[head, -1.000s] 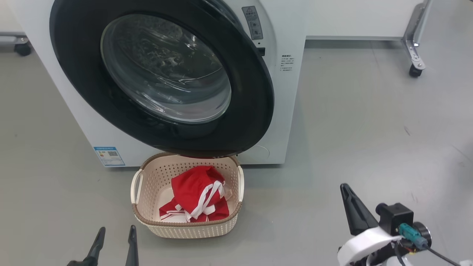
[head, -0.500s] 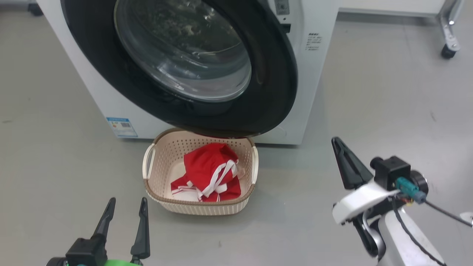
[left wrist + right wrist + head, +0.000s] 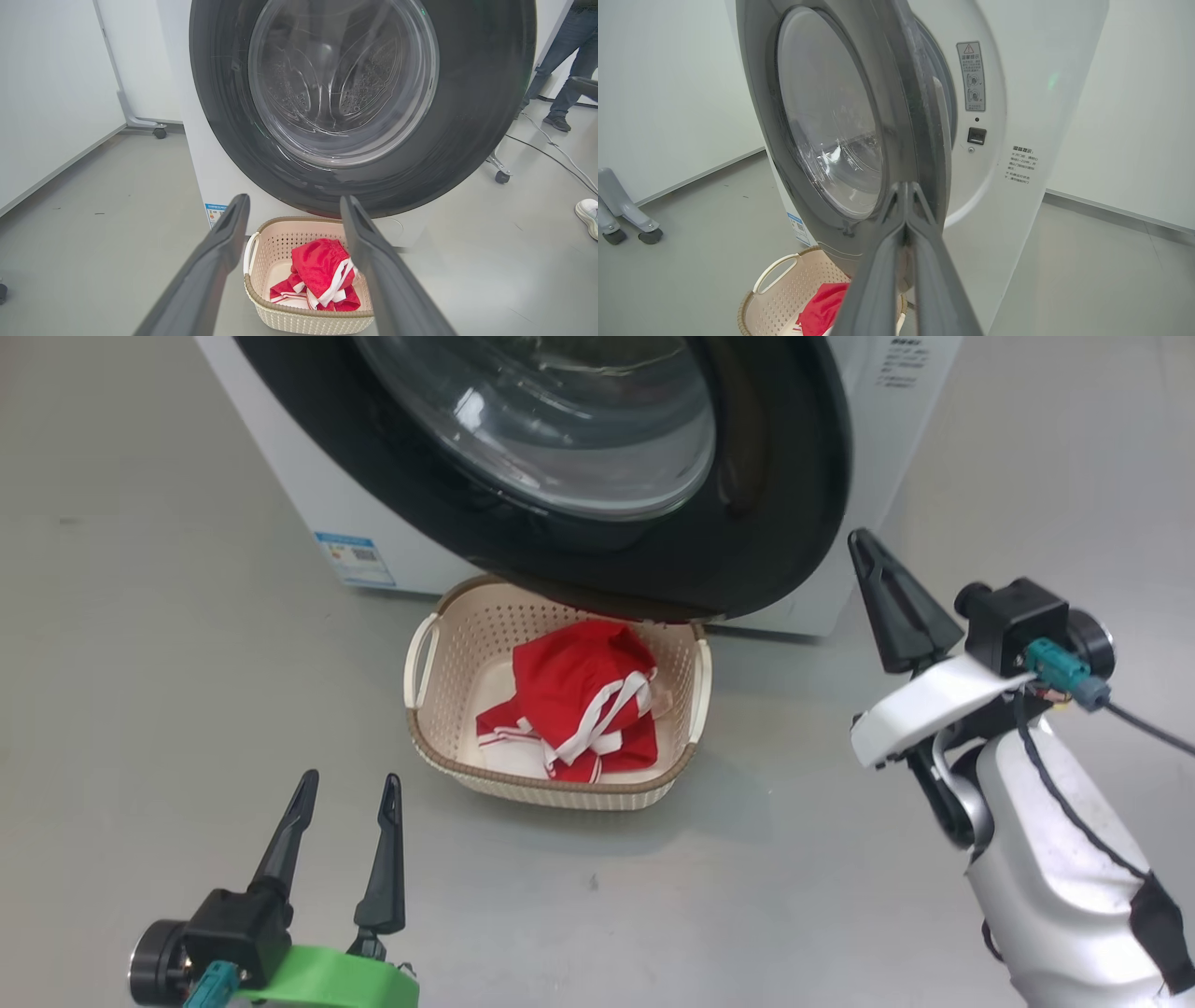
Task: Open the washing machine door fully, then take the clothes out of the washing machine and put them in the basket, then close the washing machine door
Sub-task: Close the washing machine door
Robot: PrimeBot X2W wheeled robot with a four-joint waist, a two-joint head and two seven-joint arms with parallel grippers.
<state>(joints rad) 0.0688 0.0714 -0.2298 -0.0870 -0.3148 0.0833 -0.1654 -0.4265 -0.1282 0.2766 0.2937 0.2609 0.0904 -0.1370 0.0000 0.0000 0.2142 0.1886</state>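
**Head view.** My left gripper (image 3: 350, 777) sits low at the left above the grey floor (image 3: 140, 663), fingers spread, holding nothing. My right gripper (image 3: 864, 541) is raised at the right, fingers pressed flat together on nothing. Its tip is near the outer edge of the washing machine door (image 3: 766, 523); contact not clear. The basket (image 3: 551, 789) stands on the floor just before the washing machine (image 3: 308, 495), partly under the door's lower rim. The clothes (image 3: 579, 695) lie heaped inside it.

**Left wrist view.** My spread fingers frame the basket and the clothes, with the door above them. A person's legs (image 3: 558, 56) and a pale shoe (image 3: 587, 217) are at the far right.

**Right wrist view.** My closed fingers point at the door, seen edge-on and swung out from the machine's front. The latch slot (image 3: 976, 135) is bare. The basket is low left, with some red cloth in it.
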